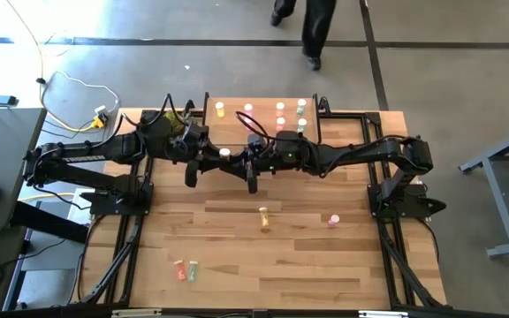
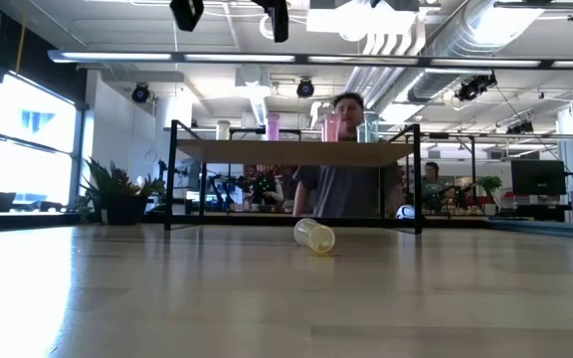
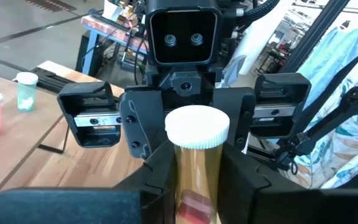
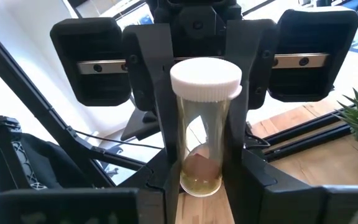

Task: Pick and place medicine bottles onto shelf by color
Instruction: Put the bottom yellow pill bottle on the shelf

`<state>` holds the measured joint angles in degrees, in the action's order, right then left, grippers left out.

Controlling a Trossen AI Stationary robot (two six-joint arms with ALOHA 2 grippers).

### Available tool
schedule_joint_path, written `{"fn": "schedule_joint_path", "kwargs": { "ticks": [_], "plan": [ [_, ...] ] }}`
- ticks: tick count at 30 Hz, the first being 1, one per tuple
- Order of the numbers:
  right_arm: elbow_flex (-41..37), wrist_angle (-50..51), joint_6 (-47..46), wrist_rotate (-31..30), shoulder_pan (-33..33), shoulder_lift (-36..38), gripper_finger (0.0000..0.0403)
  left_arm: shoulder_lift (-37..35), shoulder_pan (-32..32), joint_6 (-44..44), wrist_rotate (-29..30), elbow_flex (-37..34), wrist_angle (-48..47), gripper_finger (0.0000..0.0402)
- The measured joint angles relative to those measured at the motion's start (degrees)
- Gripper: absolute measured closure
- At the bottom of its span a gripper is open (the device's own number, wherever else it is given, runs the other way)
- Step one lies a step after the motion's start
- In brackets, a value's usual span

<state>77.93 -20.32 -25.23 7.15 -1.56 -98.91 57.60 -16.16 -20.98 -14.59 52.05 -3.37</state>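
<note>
A yellow medicine bottle with a white cap stands upright in the air in front of the shelf's near edge. My left gripper and my right gripper meet there nose to nose, both shut on it. Yellow, pink and green bottles stand on the shelf top. On the table a yellow bottle lies on its side and a pink one stands. My left gripper pinches the bottle's side wall below the cap between its two fingers. The fingers come level from the table's left side. The bottle stands upright, cap up, lifted clear of the table. My right gripper pinches the same bottle's clear wall between its two fingers, level from the table's right side, facing the left gripper. The bottle stays upright in the shared hold.
A red and a green bottle lie together near the table's front left. The black arm frames run along both sides. A person stands beyond the shelf, outside the table.
</note>
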Motion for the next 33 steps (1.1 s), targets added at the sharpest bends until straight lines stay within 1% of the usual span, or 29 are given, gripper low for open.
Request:
{"fn": "schedule_joint_path", "kwargs": {
  "ticks": [14,17,24,27,33],
  "plan": [
    [0.0,1.84,0.88,-0.26,-0.09,0.0,0.0307,0.04,-0.6,1.97,0.15,0.0,-0.61,0.0319],
    [0.0,2.22,0.68,-0.43,-0.46,0.0,0.0291,0.07,-1.21,2.39,0.05,0.0,-0.81,0.0319],
    [0.0,4.46,-0.67,0.11,-1.87,0.0,0.023,0.09,-3.09,4.01,0.63,0.0,-3.29,0.0319],
    [0.0,5.21,-1.89,2.29,-2.98,0.0,0.0221,0.06,-4.33,5.42,0.4,0.0,-3.99,0.0319],
    [0.0,7.23,-4.63,7.29,-5.4,0.0,0.0219,-0.24,-7.15,8.03,0.26,0.0,-6.84,0.0319]
  ]
}}
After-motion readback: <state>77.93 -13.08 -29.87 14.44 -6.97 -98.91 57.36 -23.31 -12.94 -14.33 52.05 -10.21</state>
